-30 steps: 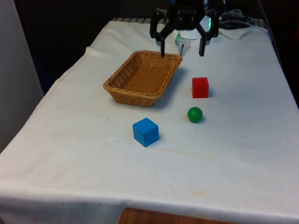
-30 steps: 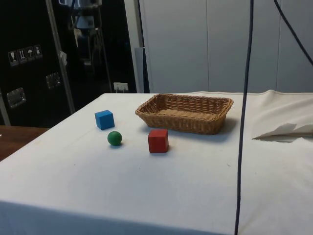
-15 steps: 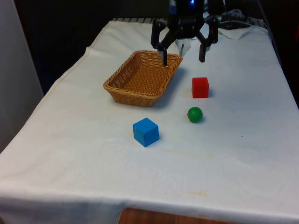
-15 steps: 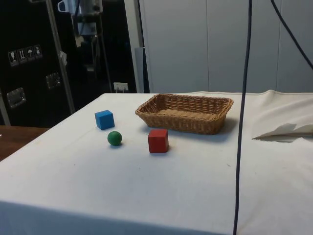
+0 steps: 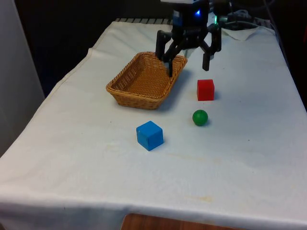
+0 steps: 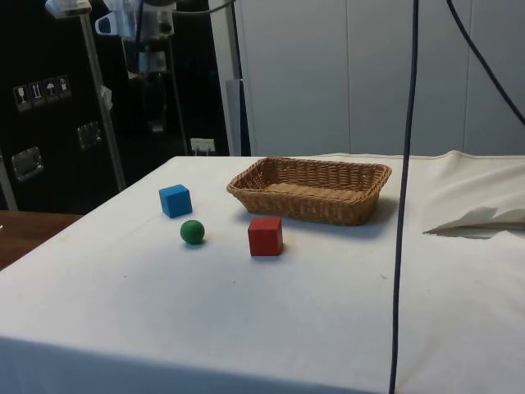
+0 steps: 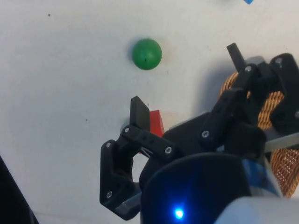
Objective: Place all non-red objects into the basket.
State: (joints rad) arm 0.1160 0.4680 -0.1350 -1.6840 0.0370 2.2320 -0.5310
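Black gripper [image 5: 187, 64] raised above the counter [image 5: 240, 158], between the wicker basket's [image 5: 144, 88] far corner and the red cube [image 5: 205, 89]; jaws spread wide, holding nothing. One finger [image 5: 168, 67] over the basket rim, the other [image 5: 206, 58] above and just behind the red cube.

Blue cube [image 5: 149, 135] on the white cloth, in front of the basket and apart from it. Green ball [image 5: 200, 117] towards the front view's right of the blue cube, near the red cube but not touching it. Basket interior bare.

Side view: blue cube [image 6: 175, 200], green ball [image 6: 192, 231] and red cube [image 6: 265, 236] in a loose row beside the basket [image 6: 312, 190].

Wrist view: green ball [image 7: 146, 54] on the cloth beyond the fingertips, red cube [image 7: 156, 123] partly hidden behind one finger [image 7: 139, 113], basket weave [image 7: 273, 112] behind the other.
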